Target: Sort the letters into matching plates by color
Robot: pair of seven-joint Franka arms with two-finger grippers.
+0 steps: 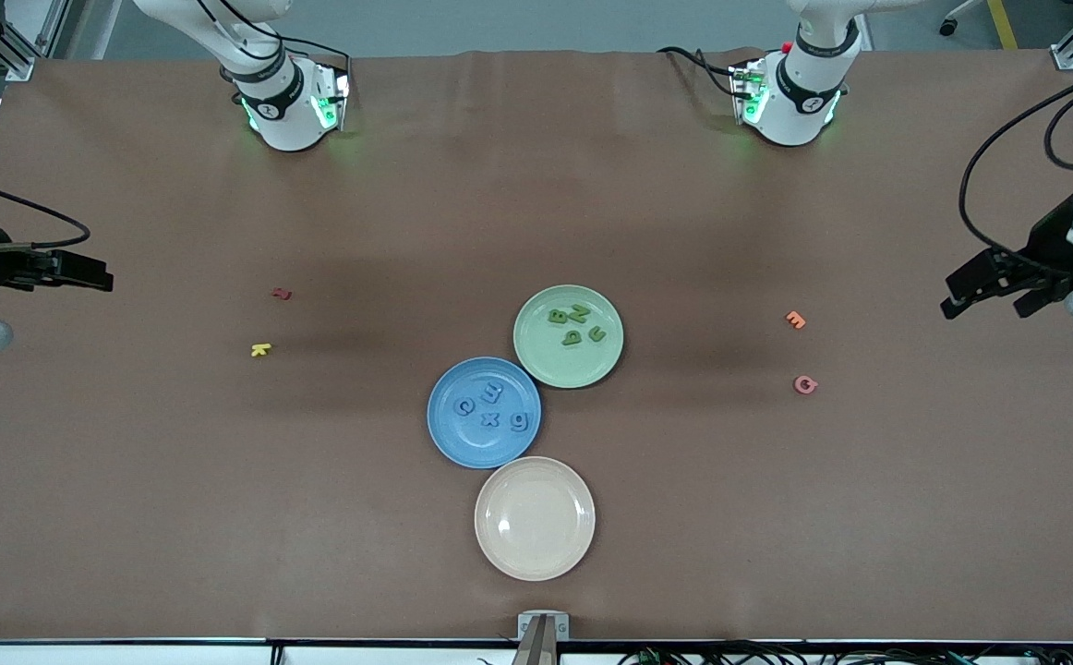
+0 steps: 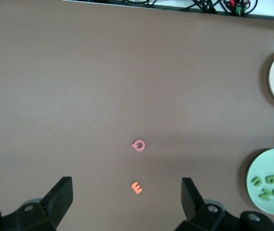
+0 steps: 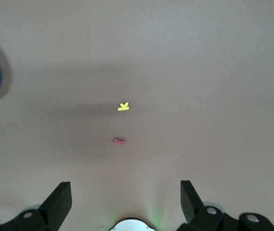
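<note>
A brown, matte sheet covers the bench (image 1: 130, 517). Three round, shallow plates cluster near the middle of it, closer to the edge by the front camera than to the arm bases. The pale green plate (image 1: 536, 356) holds four small flat foam green letters (image 1: 578, 325), bunched together. The blue plate (image 1: 449, 434) sits just beside it, nearer the front camera and slightly toward the right arm's end; the two rims nearly touch. On it lie four blue letters (image 1: 491, 408) of the same flat foam, spread loosely. A cream plate (image 1: 500, 545) lies nearest the front camera, its rim close to the blue plate's.

Loose on the sheet toward the right arm's end are a red letter (image 1: 282, 294) and a yellow letter (image 1: 261, 349), near each other. Toward the left arm's end lie an orange letter (image 1: 795, 320) and a pink letter (image 1: 805, 384), also close together.

The left end effector (image 1: 984, 294) hangs over the left arm's end of the bench, its black fingers (image 2: 60, 195) spread wide, gripping nothing. The right end effector (image 1: 93, 273) hangs over the right arm's end, its fingers (image 3: 60, 197) likewise spread wide and touching nothing. Both arms are moving.
</note>
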